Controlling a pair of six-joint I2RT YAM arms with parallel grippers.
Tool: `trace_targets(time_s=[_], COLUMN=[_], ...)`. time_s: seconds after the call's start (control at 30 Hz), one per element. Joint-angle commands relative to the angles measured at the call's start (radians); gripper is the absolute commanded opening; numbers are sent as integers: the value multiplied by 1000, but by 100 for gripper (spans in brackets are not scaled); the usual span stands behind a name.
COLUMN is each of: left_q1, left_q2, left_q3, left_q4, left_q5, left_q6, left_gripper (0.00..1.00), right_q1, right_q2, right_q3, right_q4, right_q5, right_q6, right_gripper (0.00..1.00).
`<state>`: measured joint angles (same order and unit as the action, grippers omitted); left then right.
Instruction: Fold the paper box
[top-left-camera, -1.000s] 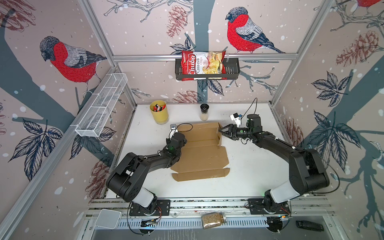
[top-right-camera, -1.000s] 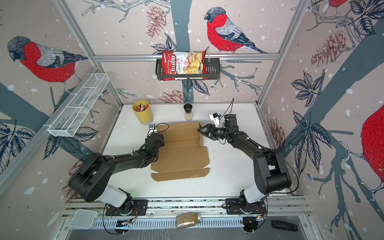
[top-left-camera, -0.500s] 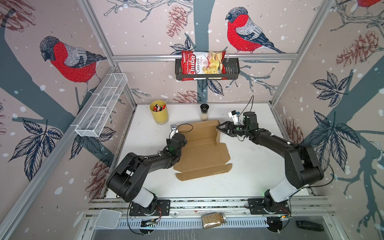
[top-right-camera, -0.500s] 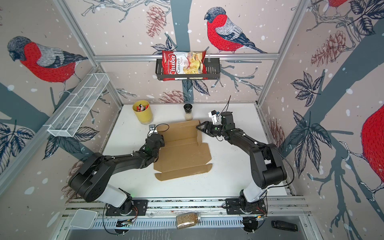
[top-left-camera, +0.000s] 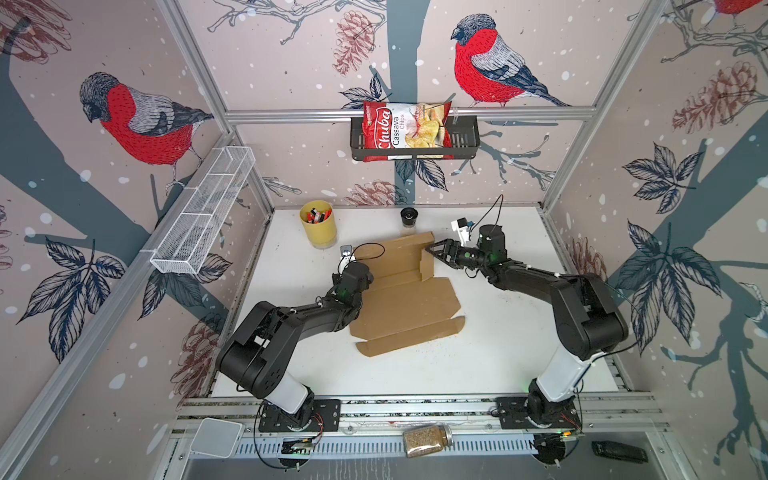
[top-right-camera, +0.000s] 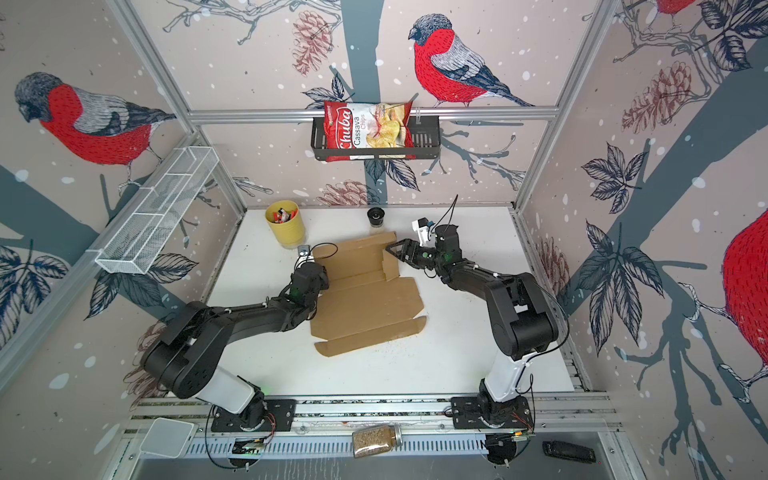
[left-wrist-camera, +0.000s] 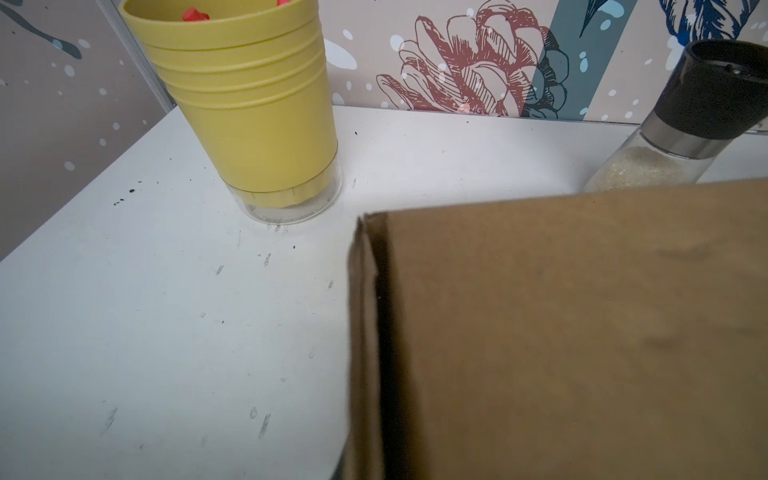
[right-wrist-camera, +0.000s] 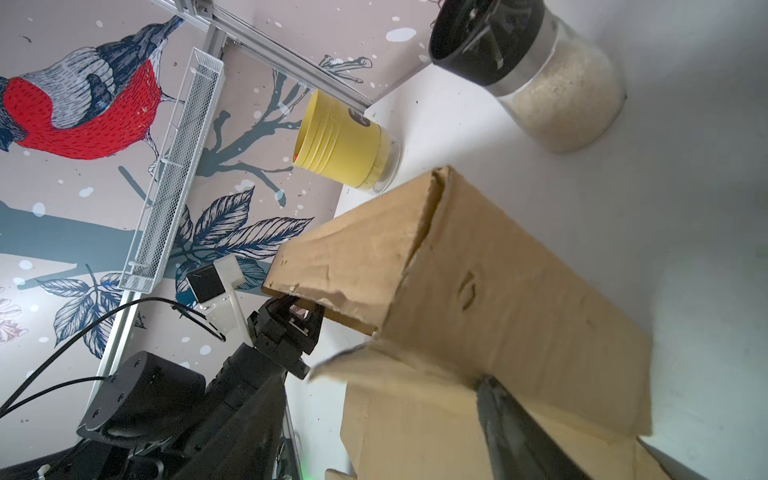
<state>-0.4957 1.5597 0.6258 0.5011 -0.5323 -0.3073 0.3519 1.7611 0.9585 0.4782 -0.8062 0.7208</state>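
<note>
The job looks hardly a third done. The paper box (top-left-camera: 405, 299) lies in the middle of the white table (top-left-camera: 498, 332), and only its far panel stands upright, with a short end flap turned in at each end. Everything nearer the arms, the broad base panel and the long front strip with its tabs, lies flat. I'd judge that the side walls have yet to be raised, the flaps tucked and the lid brought over.

The left gripper (right-wrist-camera: 297, 309) is closed, its tips at the edge of the left end flap, which it seems to pinch. The right gripper (top-left-camera: 432, 250) stands with its jaws apart at the right end of the upright panel, its tip against that flap. I cannot see it holding anything.

The tabletop is scuffed and speckled with crumbs. At the back stand a yellow cup of markers (top-left-camera: 318, 226) and a black-capped grinder (top-left-camera: 409, 217), close behind the cardboard. The walls carry bullfinch wallpaper. A bag of cassava chips (top-left-camera: 405, 129) sits in a black basket (top-left-camera: 465, 139) on the back wall, and a white mesh shelf (top-left-camera: 203, 212) hangs on the left.
</note>
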Motion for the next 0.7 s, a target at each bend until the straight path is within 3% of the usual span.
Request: trace_targets(time_s=[0.0,0.13,0.33,0.67], left_q1=[18,38,57,63], left_q2=[7,32,72,95], left_q3=[28,71,127,163], left_q4=[-98,-153,-217,-236], left_q5=[109,144,194,208], left_q6=[3,14,34,56], left_gripper=[0,0,0,0], right_q1=[-11,-27,-82,-104], right_q2=[-9,-24,-60,-45], right_q3=[-21,-61,-91,-25], right_q4=[41,79,102,-140], right_q5=[0,18,-17,61], right_q6=[-88,-169,-183,-424], right_gripper=[76,77,77,72])
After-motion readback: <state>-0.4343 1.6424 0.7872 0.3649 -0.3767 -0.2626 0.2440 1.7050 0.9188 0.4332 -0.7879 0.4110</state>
